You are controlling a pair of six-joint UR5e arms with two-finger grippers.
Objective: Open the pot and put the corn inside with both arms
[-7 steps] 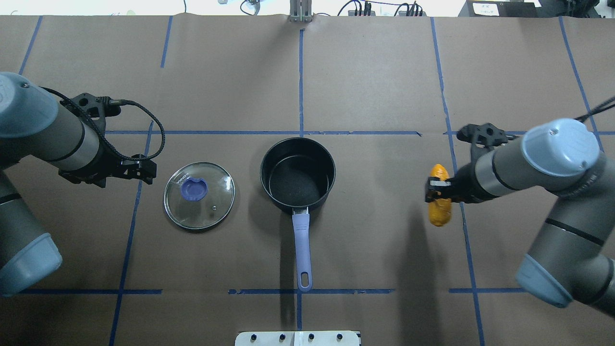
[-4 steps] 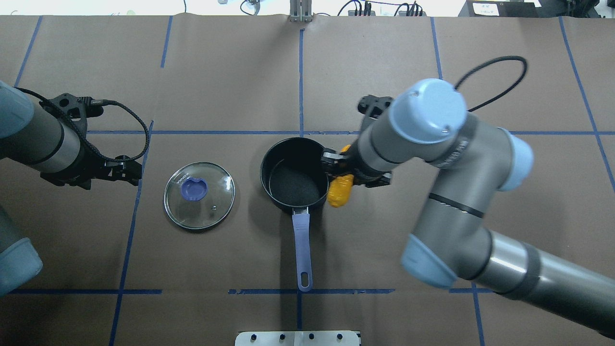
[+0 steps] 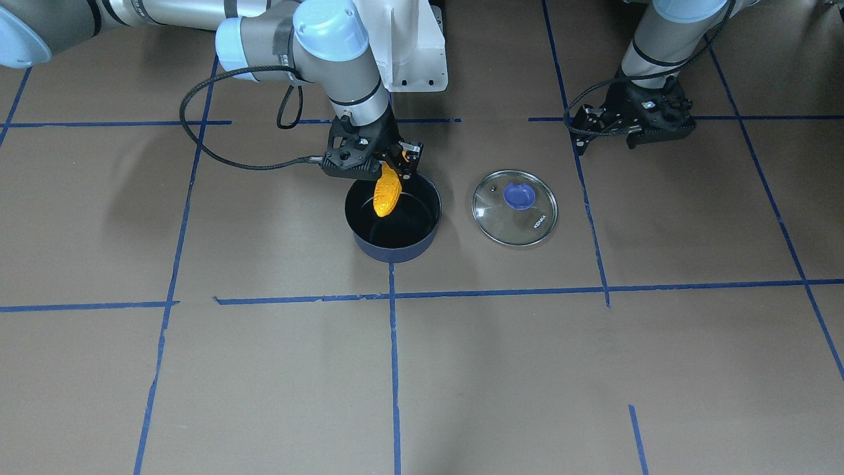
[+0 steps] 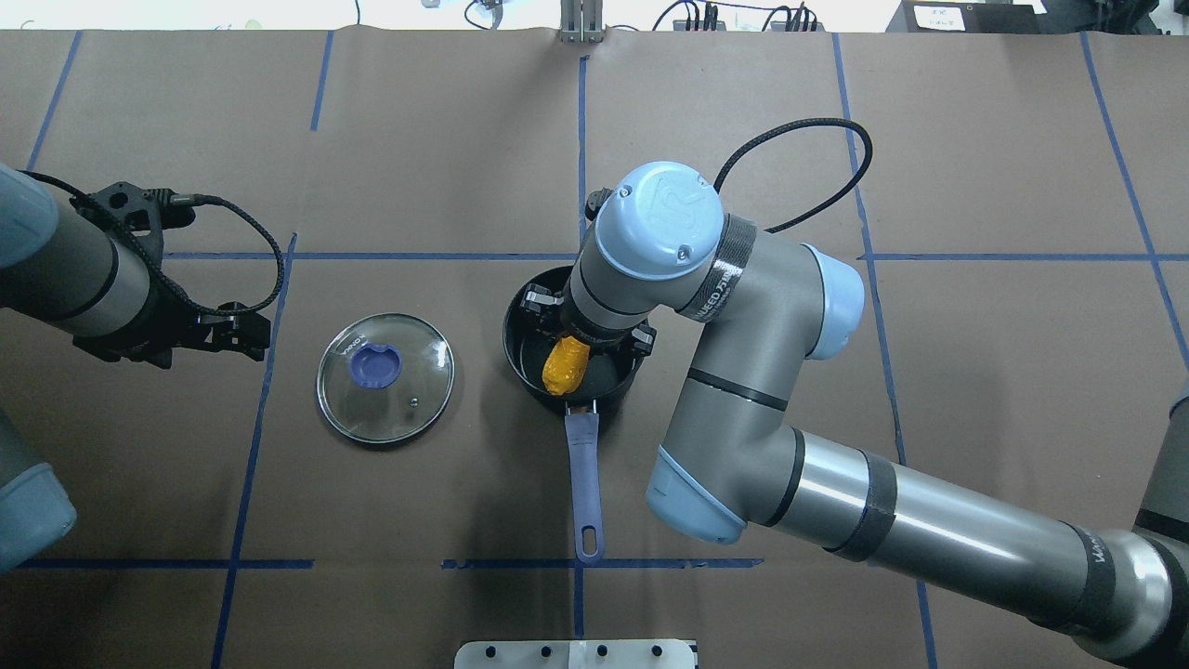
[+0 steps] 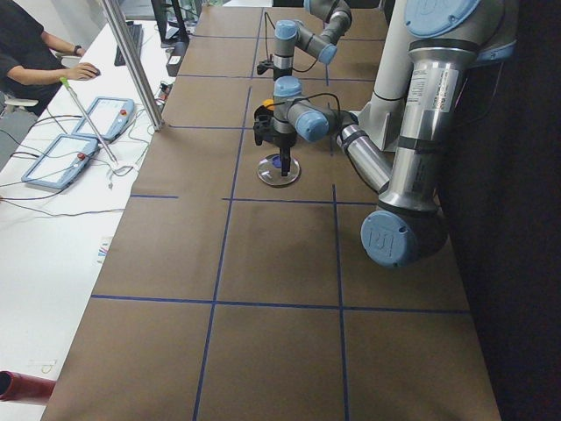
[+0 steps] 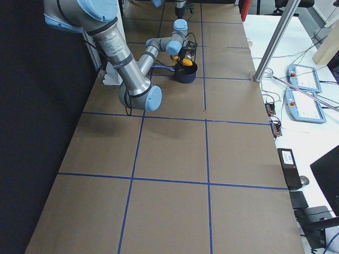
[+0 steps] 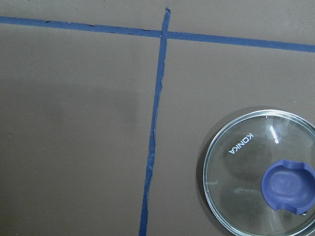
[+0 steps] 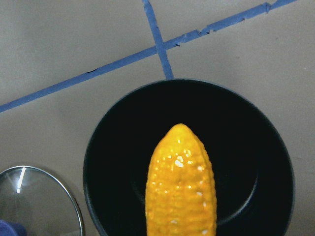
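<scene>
The dark navy pot (image 4: 522, 327) stands open at the table's middle, its purple-blue handle (image 4: 583, 483) pointing toward the robot. My right gripper (image 3: 390, 166) is shut on the orange-yellow corn (image 4: 565, 365) and holds it above the pot's black inside, free end tilted down. The right wrist view shows the corn (image 8: 181, 187) over the pot (image 8: 236, 123). My left gripper (image 4: 249, 334) is open and empty, left of the glass lid (image 4: 385, 378), apart from it.
The glass lid with its purple-blue knob lies flat on the brown paper, left of the pot, and shows in the left wrist view (image 7: 246, 167). Blue tape lines (image 4: 581, 158) cross the table. The white base pedestal (image 3: 412, 46) stands in front of the pot.
My right arm swung left from the table's right side, carrying the corn to above the pot. My left gripper drew back a little to the left, away from the lid.
</scene>
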